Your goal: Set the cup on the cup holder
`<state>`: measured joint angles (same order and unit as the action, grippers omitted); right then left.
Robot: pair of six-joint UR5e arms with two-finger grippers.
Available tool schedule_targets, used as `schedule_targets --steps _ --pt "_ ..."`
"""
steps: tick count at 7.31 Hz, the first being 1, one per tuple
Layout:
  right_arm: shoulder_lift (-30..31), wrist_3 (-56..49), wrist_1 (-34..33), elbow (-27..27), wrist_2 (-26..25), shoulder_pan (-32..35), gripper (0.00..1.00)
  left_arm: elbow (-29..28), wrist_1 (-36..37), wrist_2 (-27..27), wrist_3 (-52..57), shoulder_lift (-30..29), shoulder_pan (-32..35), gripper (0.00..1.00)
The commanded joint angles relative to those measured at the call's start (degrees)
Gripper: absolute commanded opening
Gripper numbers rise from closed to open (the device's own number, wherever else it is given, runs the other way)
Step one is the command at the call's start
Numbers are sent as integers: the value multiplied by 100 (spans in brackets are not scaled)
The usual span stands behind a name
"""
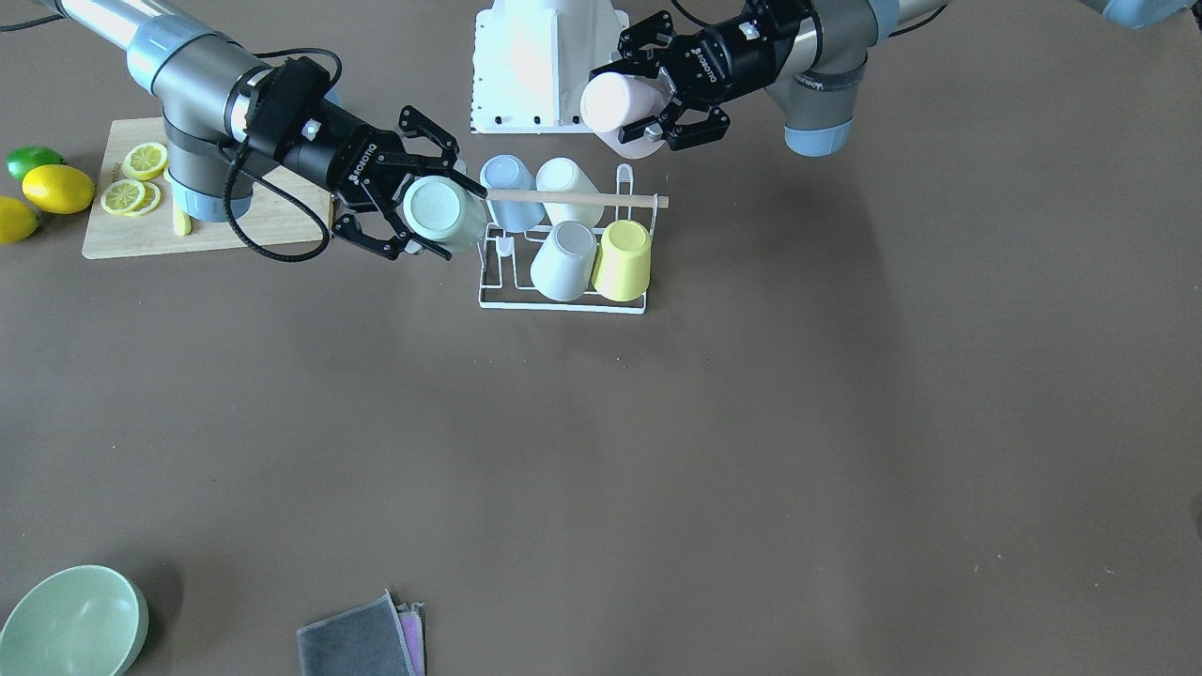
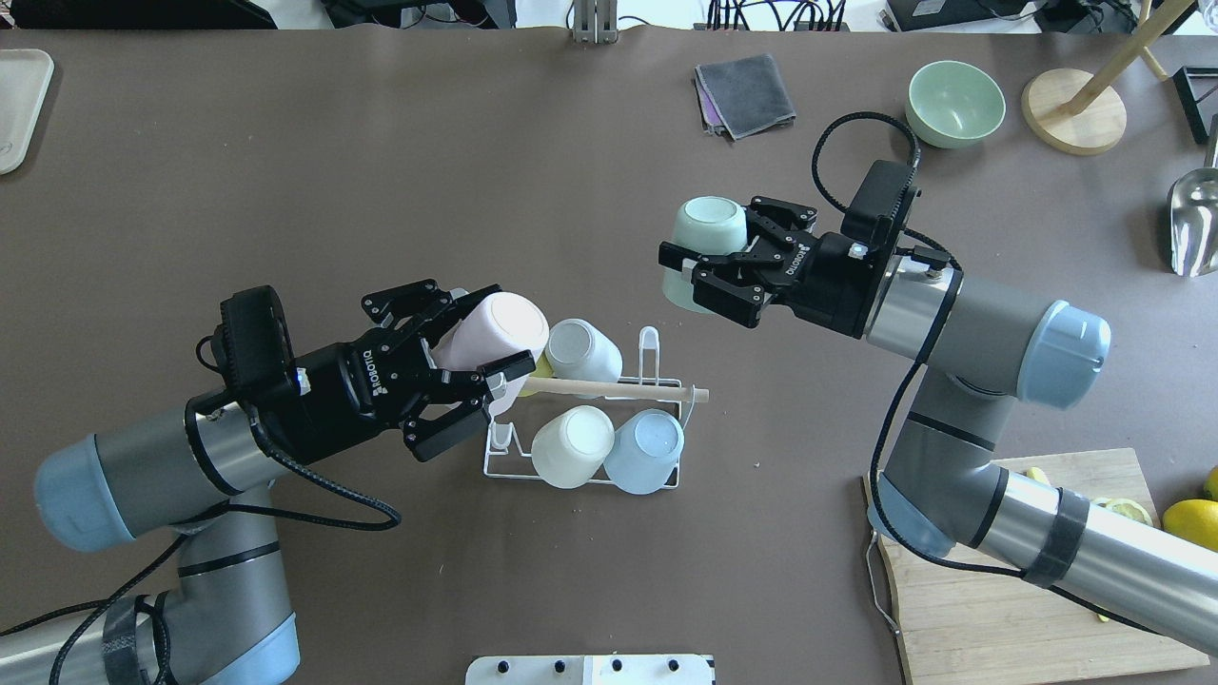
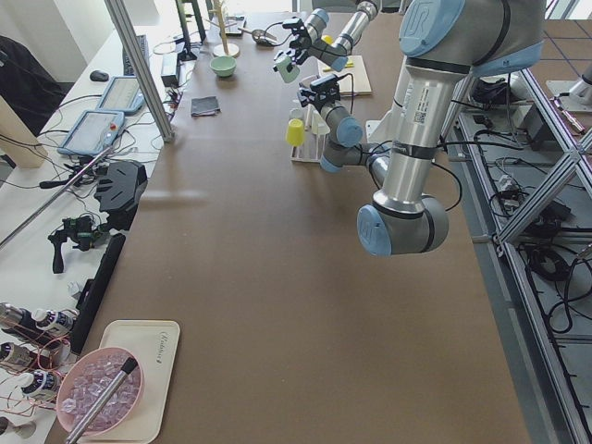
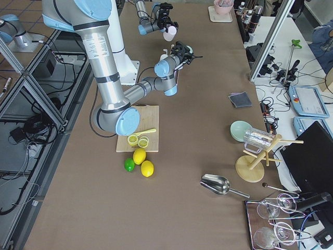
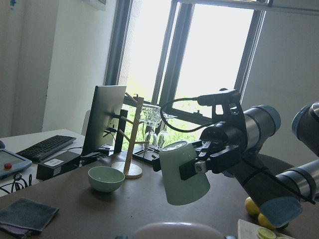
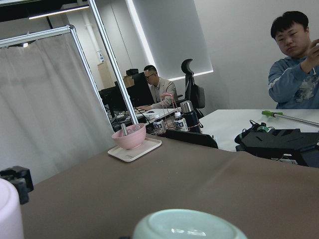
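Note:
The cup holder (image 2: 657, 347), a white wire rack with a wooden rod (image 1: 573, 197), stands mid-table. It carries a blue cup (image 1: 512, 192), two white cups (image 1: 568, 183) (image 1: 563, 263) and a yellow cup (image 1: 624, 261), all upside down. My left gripper (image 2: 500, 331) is shut on a pink cup (image 2: 495, 328) held tilted above the rack's end; both also show in the front view (image 1: 639, 99) (image 1: 615, 103). My right gripper (image 2: 709, 249) is shut on a pale green cup (image 2: 704, 238), held in the air beside the rack; both also show in the front view (image 1: 437, 211) (image 1: 441, 211). The green cup also shows in the left wrist view (image 5: 184, 174).
A cutting board (image 1: 131, 239) with lemon slices, lemons (image 1: 58, 188) and a lime (image 1: 33, 161) lies under my right arm. A green bowl (image 2: 954, 103), folded cloths (image 2: 747, 90), a wooden mug tree (image 2: 1075, 109) and a metal scoop (image 2: 1194, 219) sit far right.

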<state>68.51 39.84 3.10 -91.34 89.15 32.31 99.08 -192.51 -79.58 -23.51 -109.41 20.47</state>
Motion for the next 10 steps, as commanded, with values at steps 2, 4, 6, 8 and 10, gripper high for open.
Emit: schedule_targets --steps 2,4,6,8,10 --pt "-391 -643 -11 652 -520 -111 0 -107 -489 347 409 192 -280 0" --pt "-417 -793 -29 635 -645 -304 0 -160 -603 347 418 210 -350 0" --pt "-426 -793 -37 600 -645 -532 0 -380 -621 347 418 210 -377 0" --pt "-418 -802 -2 600 -645 -656 0 -468 -621 347 418 140 -429 0" --pt "-409 -811 15 600 -645 -752 0 -555 -630 347 409 105 -430 0"
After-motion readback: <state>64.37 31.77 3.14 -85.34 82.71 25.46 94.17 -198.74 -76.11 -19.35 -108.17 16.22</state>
